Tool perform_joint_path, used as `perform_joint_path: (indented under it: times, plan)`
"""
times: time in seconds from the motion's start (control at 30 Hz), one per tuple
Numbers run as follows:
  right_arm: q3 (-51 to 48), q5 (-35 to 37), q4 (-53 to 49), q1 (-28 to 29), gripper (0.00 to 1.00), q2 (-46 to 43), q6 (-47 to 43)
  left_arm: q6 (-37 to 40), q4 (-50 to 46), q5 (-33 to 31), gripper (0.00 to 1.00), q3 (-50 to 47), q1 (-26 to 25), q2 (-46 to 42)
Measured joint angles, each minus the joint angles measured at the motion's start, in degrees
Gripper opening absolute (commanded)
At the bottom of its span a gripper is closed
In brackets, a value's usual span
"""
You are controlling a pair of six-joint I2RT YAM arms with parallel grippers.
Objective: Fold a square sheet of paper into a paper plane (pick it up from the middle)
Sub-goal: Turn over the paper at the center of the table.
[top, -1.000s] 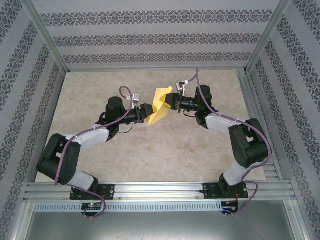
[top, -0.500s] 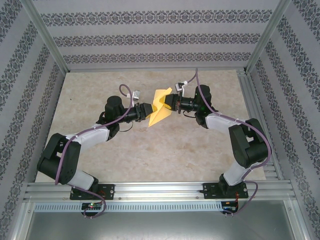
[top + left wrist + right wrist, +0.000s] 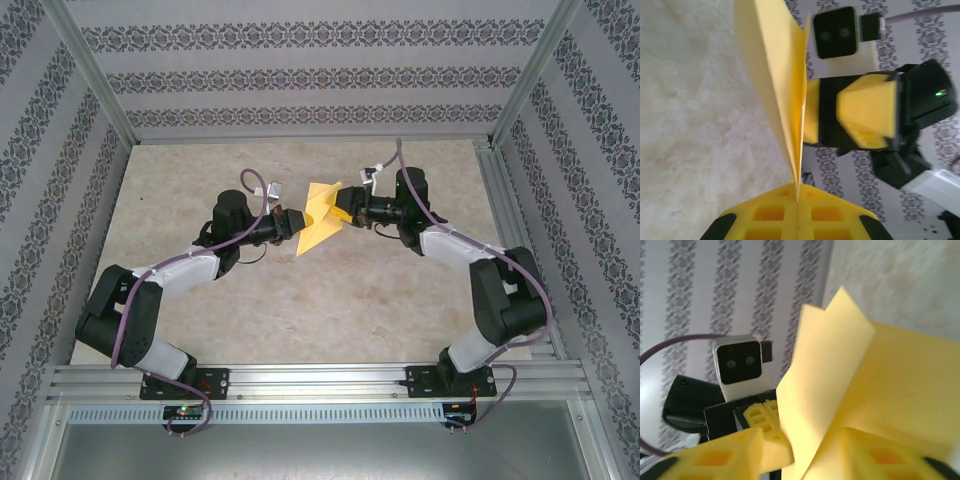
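Two grippers face each other tip to tip above the table (image 3: 300,310), and the square sheet of paper (image 3: 321,212) is held up in the air between them, clear of the surface. The left gripper (image 3: 797,200) is fully closed. Its fingertips pinch one edge of the sheet where the layers come together, and in its wrist view the yellow paper rises straight out of those tips as a thin doubled blade with a crisp crease.

The right gripper (image 3: 810,452) sits just across from it with its jaws partly apart. Folded flaps pass loosely between its fingers, and the gap between them is far wider than the paper, so I judge that it clamps nothing and the left side carries the sheet alone.

Holding the sheet aloft makes sense to me. Paper this thin is awkward to get under when it lies flat, and off the table both faces and every edge are within reach of the opposite gripper. Pinching close to the crease should keep the layers together and the fold from springing open. The parted right jaws, already straddling the flaps, look placed to take a fresh hold for the next fold.

With only one pinch bearing it, the sheet could swivel or sag in the left gripper's tips.
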Motion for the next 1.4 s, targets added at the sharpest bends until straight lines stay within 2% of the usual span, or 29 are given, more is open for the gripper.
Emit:
perform_joint_path:
  times: [0.13, 0.3, 0.43, 0.57, 0.7, 0.8, 0.97, 1.03, 1.2, 1.4]
  plan:
    - [0.8, 8.2, -14.8, -2.7, 0.68, -7.3, -10.6, 10.3, -18.4, -7.5, 0.06, 5.2, 0.0, -1.6]
    - [1.0, 21.7, -27.6, -3.0, 0.77, -15.3, -20.0, 23.4, -41.6, -25.3, 0.06, 16.0, -2.3, -2.9]
    - [-1.2, 30.8, -30.9, -3.0, 0.81, -20.4, -22.9, 30.1, -55.4, -42.8, 0.06, 22.9, -7.2, -2.3]
    - [-4.8, 37.2, -32.3, -3.0, 0.82, -24.3, -23.8, 33.5, -65.7, -59.3, 0.06, 27.6, -11.3, 2.1]
    - [-7.0, 40.7, -33.1, -3.1, 0.82, -25.5, -23.8, 34.8, -72.7, -71.2, 0.06, 30.7, -14.8, 9.2]
    - [-7.6, 42.6, -33.3, -3.1, 0.82, -25.6, -23.8, 34.9, -76.8, -77.8, 0.05, 33.4, -17.5, 15.7]
    - [-9.3, 44.5, -33.0, -3.1, 0.82, -25.7, -23.1, 35.0, -79.8, -82.9, 0.04, 40.2, -22.1, 27.2]
    - [-10.0, 44.8, -32.9, -3.1, 0.82, -25.7, -22.7, 35.0, -80.0, -83.0, 0.08, 42.6, -23.7, 30.9]
    - [-10.7, 45.3, -33.1, -3.5, 0.82, -25.7, -22.4, 35.1, -79.6, -80.0, 0.34, 45.3, -26.0, 35.7]
    - [-11.0, 46.0, -33.2, -4.3, 0.83, -26.4, -22.3, 34.9, -77.0, -71.0, 0.63, 44.9, -25.6, 34.8]
